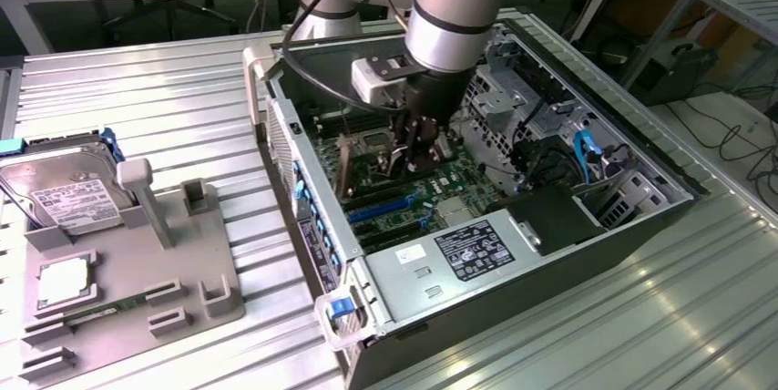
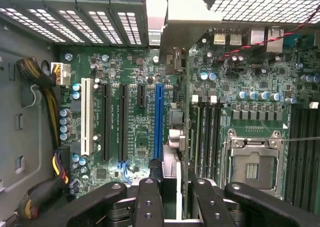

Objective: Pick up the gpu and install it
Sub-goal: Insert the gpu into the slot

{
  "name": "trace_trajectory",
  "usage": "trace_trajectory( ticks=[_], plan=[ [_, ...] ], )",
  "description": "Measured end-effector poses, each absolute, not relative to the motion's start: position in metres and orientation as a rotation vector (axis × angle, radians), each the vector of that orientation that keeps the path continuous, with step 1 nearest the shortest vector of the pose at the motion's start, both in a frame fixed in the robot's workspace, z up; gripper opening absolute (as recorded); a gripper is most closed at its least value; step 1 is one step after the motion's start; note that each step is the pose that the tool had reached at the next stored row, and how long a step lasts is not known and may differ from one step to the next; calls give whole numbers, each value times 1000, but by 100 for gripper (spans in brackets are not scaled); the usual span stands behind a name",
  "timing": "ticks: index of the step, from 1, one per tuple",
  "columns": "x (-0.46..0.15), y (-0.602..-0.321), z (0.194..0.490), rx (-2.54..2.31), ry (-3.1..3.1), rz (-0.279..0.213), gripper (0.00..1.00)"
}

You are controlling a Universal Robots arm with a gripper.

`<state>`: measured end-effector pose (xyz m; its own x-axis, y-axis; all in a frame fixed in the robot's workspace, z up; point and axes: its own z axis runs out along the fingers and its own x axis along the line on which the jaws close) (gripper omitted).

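While I hold the arm down inside the open PC case (image 1: 680, 191), the gripper (image 2: 170, 184) sits narrowed on the gpu (image 2: 179, 82), which I see edge-on in the wrist view, running away from the fingers (image 2: 148, 199) with its pale metal bracket end toward the rear slot grilles. The jaws are partly closed because the card is thin; they pinch its top edge so the connector edge stays free underneath.

In the exterior view the gripper (image 1: 411, 148) hangs over the motherboard (image 1: 402, 191) with the gpu (image 1: 392, 164) below it, just above the slot area. I judge the card is held upright so it can go straight down into a slot.

Just beside the card in the wrist view runs the blue expansion slot (image 2: 158, 119), then black slots and a white slot (image 2: 85, 116) farther off. I can't tell whether the card edge is already touching any slot. On the card's other side lies the empty CPU socket (image 2: 252, 164).

Farther out, at the exterior view's left, the grey parts holder (image 1: 134, 290) on the metal table (image 1: 195, 98) keeps the hard drive (image 1: 61, 191), a CPU chip (image 1: 65, 279) and a RAM stick; some other brackets stand vacant, so the card looks already taken from there.
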<state>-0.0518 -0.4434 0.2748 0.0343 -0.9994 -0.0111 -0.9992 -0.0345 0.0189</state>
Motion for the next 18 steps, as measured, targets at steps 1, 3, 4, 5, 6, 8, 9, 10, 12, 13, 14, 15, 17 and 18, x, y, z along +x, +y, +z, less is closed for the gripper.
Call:
trace_trajectory(
  ticks=[1, 3, 4, 5, 6, 8, 9, 10, 12, 13, 14, 15, 17, 18],
  plan=[
    [-53, -443, 274, 2254, -2178, -32, 28],
    [-54, -444, 272, 2254, -2178, -32, 28],
    [-54, -445, 272, 2254, -2177, -32, 28],
    [-55, -446, 271, 2255, -2178, -32, 28],
    [-56, -447, 271, 2254, -2178, -33, 28],
    [-59, -447, 270, 2254, -2178, -33, 28],
    [-61, -447, 269, 2255, -2178, -32, 28],
    [-62, -447, 269, 2256, -2180, -29, 28],
    [-64, -447, 268, 2265, -2188, -9, 28],
    [-65, -447, 267, 2268, -2190, -4, 28],
    [-65, -447, 266, 2269, -2191, -3, 28],
    [-65, -447, 265, 2269, -2191, -3, 28],
    [-65, -448, 262, 2269, -2190, -3, 28],
    [-66, -449, 262, 2268, -2190, -3, 28]
  ],
)
